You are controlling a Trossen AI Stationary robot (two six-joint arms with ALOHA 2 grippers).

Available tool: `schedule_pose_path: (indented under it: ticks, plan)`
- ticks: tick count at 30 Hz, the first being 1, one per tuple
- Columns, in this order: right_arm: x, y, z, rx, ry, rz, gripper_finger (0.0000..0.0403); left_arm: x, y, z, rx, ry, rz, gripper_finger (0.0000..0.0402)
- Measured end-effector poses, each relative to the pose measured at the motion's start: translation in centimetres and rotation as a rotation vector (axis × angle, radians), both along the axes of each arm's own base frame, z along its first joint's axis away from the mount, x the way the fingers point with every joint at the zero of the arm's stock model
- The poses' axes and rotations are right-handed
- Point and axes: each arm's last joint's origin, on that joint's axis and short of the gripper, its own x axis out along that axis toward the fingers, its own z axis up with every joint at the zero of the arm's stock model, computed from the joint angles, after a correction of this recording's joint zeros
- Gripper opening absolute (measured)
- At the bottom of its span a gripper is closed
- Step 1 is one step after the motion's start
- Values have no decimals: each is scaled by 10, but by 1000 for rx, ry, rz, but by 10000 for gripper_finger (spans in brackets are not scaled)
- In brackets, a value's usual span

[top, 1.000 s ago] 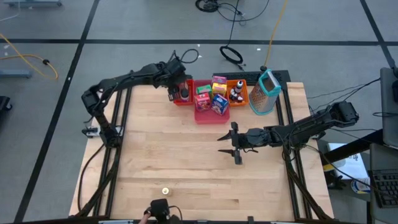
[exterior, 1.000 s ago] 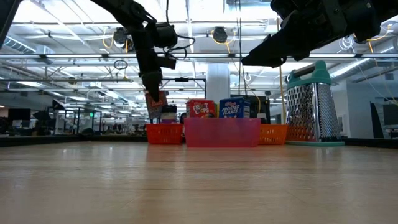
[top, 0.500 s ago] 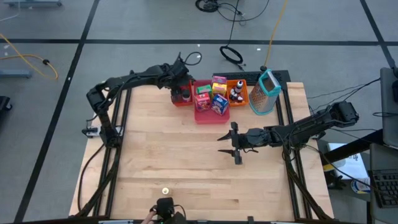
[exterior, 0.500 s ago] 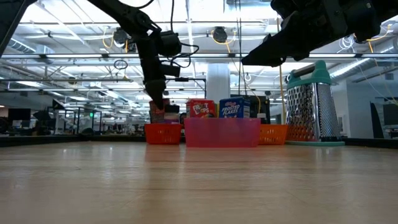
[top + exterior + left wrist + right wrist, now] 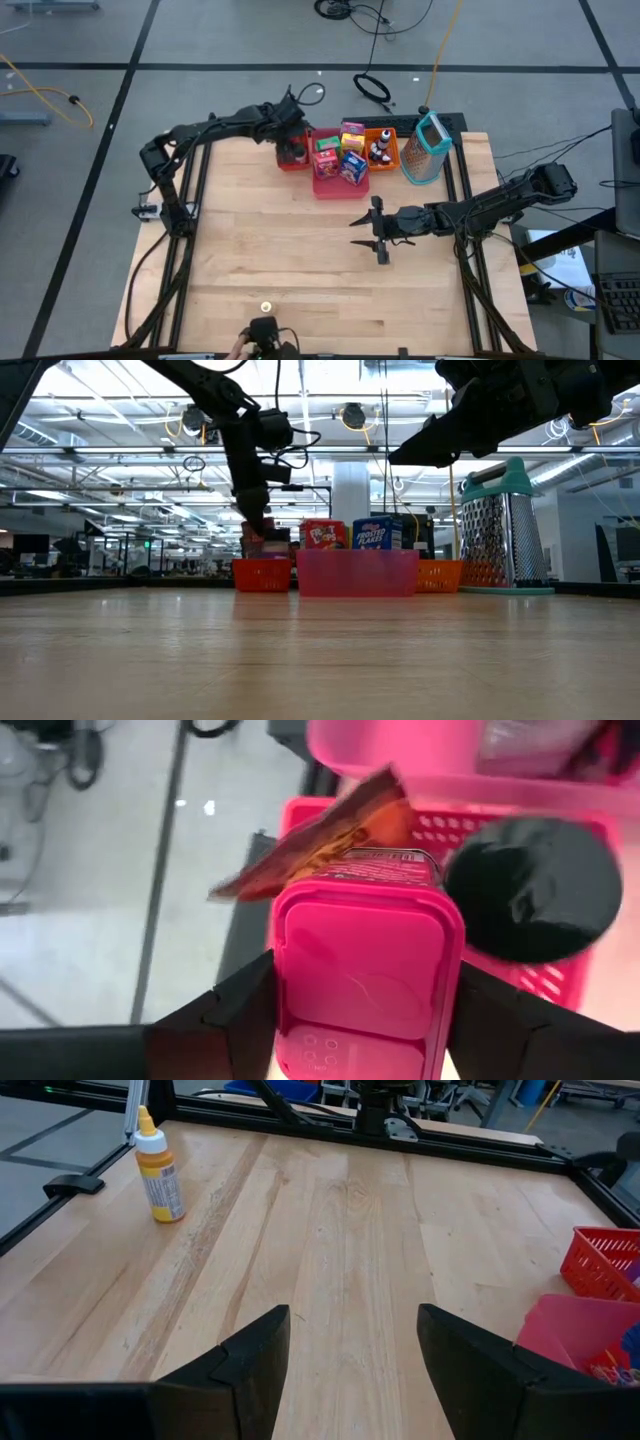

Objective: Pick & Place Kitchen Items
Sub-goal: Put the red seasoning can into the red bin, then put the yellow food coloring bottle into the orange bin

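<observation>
Left gripper [image 5: 292, 143] over the red tray [image 5: 283, 163], a pink container between its fingers.

The pink container [image 5: 362, 970] sits between the left fingers [image 5: 245, 1010]; whether they press it or stand just off it cannot be told. Past its far end lie a pink-red pouch [image 5: 320, 835] and a dark-capped shaker [image 5: 530, 890]. The right gripper [image 5: 377, 230] hangs spread and empty above bare table [image 5: 300, 270], a yellow bottle [image 5: 160, 1165] well ahead of it.

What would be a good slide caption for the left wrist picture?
Left gripper flanks a pink container over the red tray, beside a dark-capped shaker.
</observation>
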Motion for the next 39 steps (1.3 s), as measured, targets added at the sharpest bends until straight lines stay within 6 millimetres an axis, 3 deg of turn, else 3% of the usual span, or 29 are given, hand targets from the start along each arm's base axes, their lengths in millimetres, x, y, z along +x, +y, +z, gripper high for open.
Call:
schedule_pose_path:
  ticks: [5, 10, 20, 27, 32, 39]
  plan:
    - [0, 0, 0, 0, 0, 0, 212, 0, 1, 1, 72, 21, 86, 268]
    - [0, 0, 0, 0, 0, 0, 212, 0, 0, 1, 37, -5, 86, 290]
    - [0, 0, 0, 0, 1, 0, 212, 5, -3, 2, 48, -34, 69, 296]
    - [0, 0, 0, 0, 1, 0, 212, 1, -10, 9, 108, 44, 71, 296]
    - [-1, 0, -1, -3, 15, 0, 212, -13, -28, 33, 45, -20, 114, 296]
    - [-1, 0, -2, -4, 20, 0, 212, -35, -78, 72, -275, -214, 139, 296]
